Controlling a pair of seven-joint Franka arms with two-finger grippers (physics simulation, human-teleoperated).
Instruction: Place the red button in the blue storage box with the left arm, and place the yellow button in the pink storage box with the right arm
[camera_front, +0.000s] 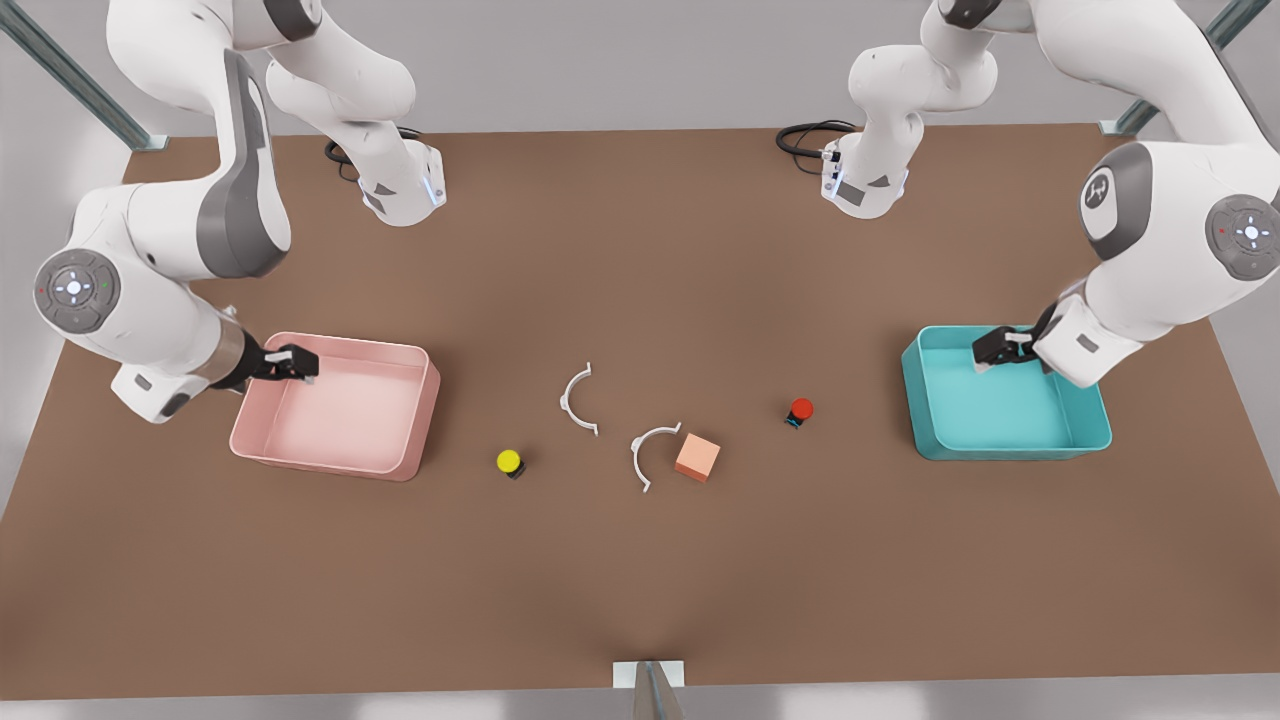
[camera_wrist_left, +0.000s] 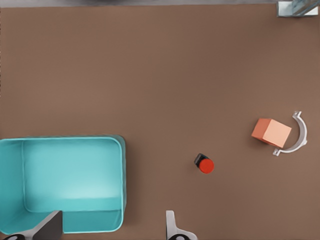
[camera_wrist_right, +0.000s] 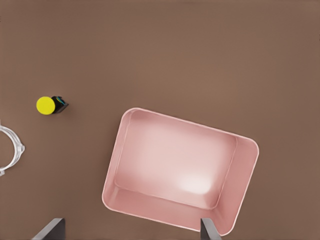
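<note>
Left gripper (camera_front: 995, 352) hanging over blue storage box (camera_front: 1080, 440), right of front view, jaws wide, empty. Red button (camera_front: 800, 410) sitting on worktop (camera_front: 640, 250) left of that box, nearer left arm.

Right gripper (camera_front: 295, 364) hovering over pink storage box (camera_front: 330, 462), jaws wide. Yellow button (camera_front: 509, 461) lying on worktop right of pink box.

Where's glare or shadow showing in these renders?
Front view: a dark patch on the table at its near edge. Right wrist view: a bright highlight on the pink storage box floor. Left wrist view: a soft sheen inside the blue storage box.
</note>
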